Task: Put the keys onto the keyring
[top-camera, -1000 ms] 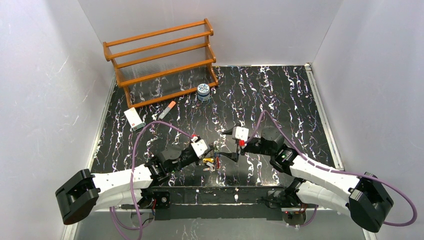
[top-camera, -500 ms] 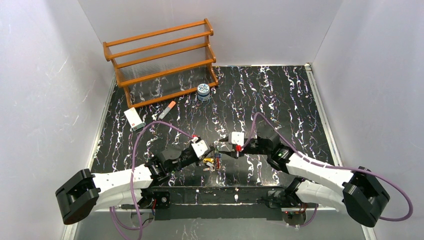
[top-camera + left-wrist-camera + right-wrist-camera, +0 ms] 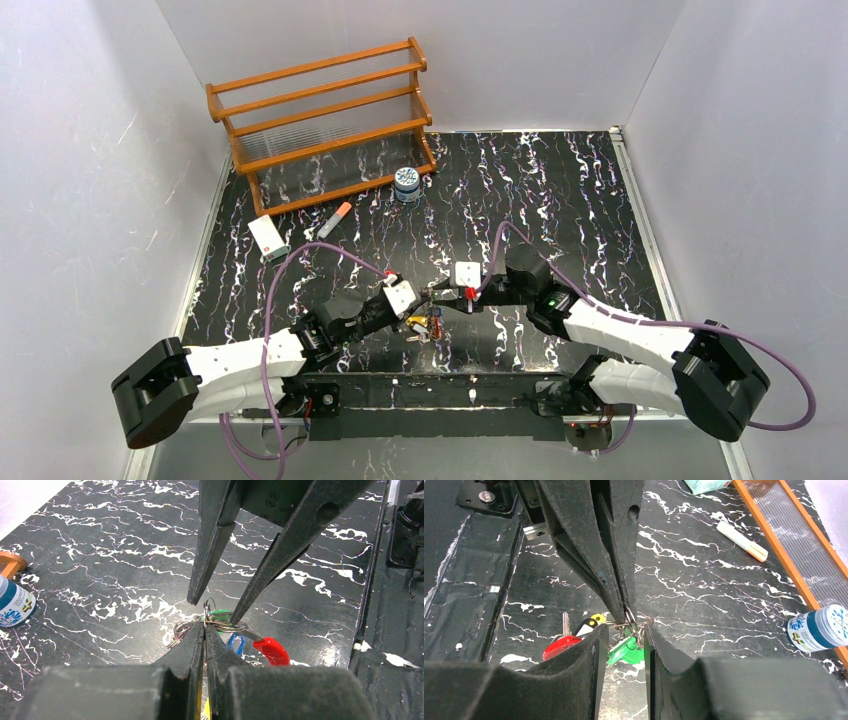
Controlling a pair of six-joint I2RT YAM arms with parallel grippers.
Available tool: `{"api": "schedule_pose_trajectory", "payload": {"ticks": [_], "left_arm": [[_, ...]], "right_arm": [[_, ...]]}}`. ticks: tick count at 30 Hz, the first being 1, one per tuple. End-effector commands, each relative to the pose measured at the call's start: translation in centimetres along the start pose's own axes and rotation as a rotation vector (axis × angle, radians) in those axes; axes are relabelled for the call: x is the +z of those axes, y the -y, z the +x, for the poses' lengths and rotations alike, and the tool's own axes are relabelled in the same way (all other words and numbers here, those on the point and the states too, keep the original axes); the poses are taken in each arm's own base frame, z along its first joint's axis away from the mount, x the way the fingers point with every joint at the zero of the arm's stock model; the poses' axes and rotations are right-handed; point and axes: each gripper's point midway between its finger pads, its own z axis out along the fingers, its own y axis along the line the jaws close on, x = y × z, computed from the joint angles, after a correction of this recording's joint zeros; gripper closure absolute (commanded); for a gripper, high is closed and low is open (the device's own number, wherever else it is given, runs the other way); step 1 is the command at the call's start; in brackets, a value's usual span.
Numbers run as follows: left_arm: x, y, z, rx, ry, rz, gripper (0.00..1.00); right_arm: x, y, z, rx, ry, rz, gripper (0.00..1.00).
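The keys (image 3: 272, 651) hang in a bunch from thin silver rings: red, blue (image 3: 235, 642) and green (image 3: 220, 614) heads, and a yellow one (image 3: 597, 618) in the right wrist view. My left gripper (image 3: 205, 626) is shut on the thin wire of the keyring (image 3: 206, 607), holding the bunch well above the table (image 3: 560, 200). My right gripper (image 3: 624, 630) faces it head-on, jaws still apart. Its fingertips (image 3: 600, 632) straddle the rings and the green key (image 3: 626, 652), and the ring wire seems to touch both. From above, both grippers meet near the front middle (image 3: 432, 303).
A wooden rack (image 3: 320, 120) stands at the back left, with a blue-white jar (image 3: 406, 184) at its right foot. An orange-tipped marker (image 3: 335, 219) and a small white box (image 3: 267, 238) lie in front of it. The black base plate (image 3: 430, 385) runs along the near edge.
My right arm has shifted only a little beside the left gripper, and its jaws have narrowed around the bunch of rings. The left gripper has stayed still and shut.
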Motion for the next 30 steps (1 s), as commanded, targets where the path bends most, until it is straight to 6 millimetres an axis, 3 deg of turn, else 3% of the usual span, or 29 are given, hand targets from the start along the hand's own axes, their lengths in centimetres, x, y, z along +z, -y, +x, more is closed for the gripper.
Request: {"api": "schedule_pose_trajectory", "payload": {"ticks": [1,10,14,17,22,26,30], "left_arm": [[0.3,-0.1,-2.0,0.009,0.058,0.005,1.00],[0.3,0.0,-2.1,0.010,0.059,0.010,1.00],[0.3,0.0,-2.0,0.012,0.059,0.011,1.00],[0.2,-0.1,-2.1,0.017,0.062,0.009,1.00],[0.2,-0.4,-2.2,0.029,0.062,-0.004,1.00],[0.0,-0.7,-2.1,0.061,0.041,-0.013,0.78],[-0.1,-0.9,-1.7,0.082,0.016,-0.021,0.71]], "right_arm": [[0.6,1.1,-2.7,-0.064,0.072,-0.013,0.63],[0.8,1.2,-2.3,-0.068,0.065,-0.016,0.71],[0.8,1.4,-2.5,-0.073,0.073,-0.010,0.82],[0.7,1.4,-2.4,-0.071,0.071,-0.005,0.97],[0.4,1.5,-2.1,-0.065,0.045,0.011,0.99],[0.3,1.2,-0.7,-0.039,-0.059,-0.038,0.99],[0.1,0.6,1.0,0.012,-0.175,-0.098,0.99]]}}
